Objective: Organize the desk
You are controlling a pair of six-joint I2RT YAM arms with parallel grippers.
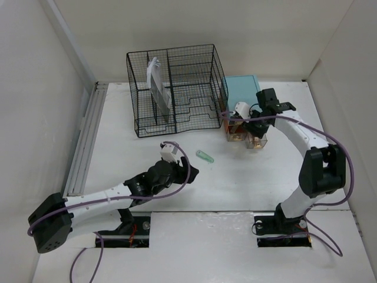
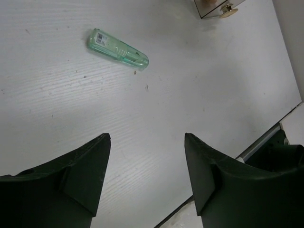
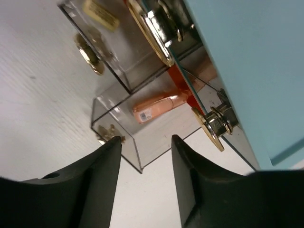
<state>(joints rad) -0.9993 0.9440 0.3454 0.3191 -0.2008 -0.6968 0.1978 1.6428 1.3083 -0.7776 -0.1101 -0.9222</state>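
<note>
The desk (image 1: 247, 183) is a wide white tabletop. A small green translucent tube (image 1: 204, 156) lies on it near the middle, also in the left wrist view (image 2: 117, 47). My left gripper (image 1: 191, 172) is open and empty, hovering just short of the tube (image 2: 147, 137). My right gripper (image 1: 242, 125) is open and empty (image 3: 146, 138) over two clear drawers (image 1: 257, 140) pulled out of the teal box (image 1: 241, 88). The nearer open drawer (image 3: 118, 130) holds an orange tube (image 3: 159, 108).
A black wire-mesh rack (image 1: 177, 88) with upright papers (image 1: 158, 88) stands at the back centre, next to the teal box. Gold knobs (image 3: 211, 126) stick out of the drawer fronts. White walls run along the desk edges; a rail (image 1: 85, 141) runs along the left.
</note>
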